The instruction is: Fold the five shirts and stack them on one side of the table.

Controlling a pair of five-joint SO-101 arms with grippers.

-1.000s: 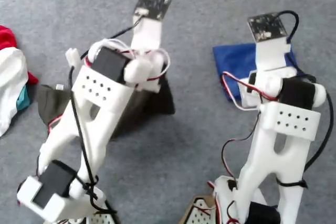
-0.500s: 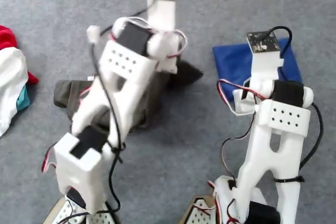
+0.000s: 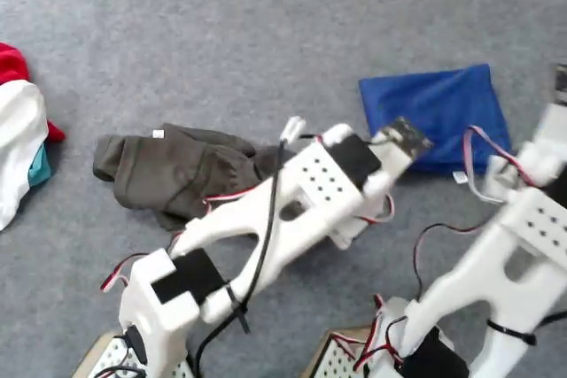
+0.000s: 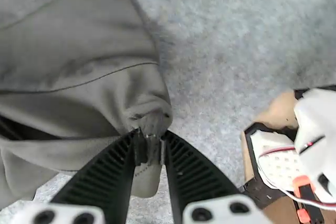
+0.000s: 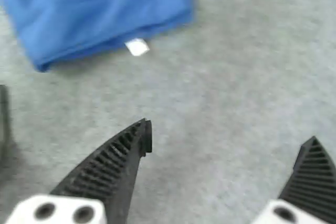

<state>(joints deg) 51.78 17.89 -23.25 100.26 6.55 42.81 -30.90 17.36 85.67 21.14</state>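
Observation:
A crumpled olive-grey shirt lies left of centre on the grey table. My left arm stretches across its right end. In the left wrist view, my left gripper is shut on a bunched fold of the olive-grey shirt just above the tabletop. A folded blue shirt lies flat at the back right. My right gripper hovers open over bare table in front of the blue shirt, whose white tag sticks out at its near edge.
A heap of red, white and teal shirts sits at the table's left edge. The right arm stands by the right edge. Both arm bases occupy the front edge. The other arm's base lies close to my left gripper.
My left arm has swung from the back of the table toward the front right, pulling the olive-grey shirt's end with it. The right arm has drawn back to the right, uncovering the blue shirt.

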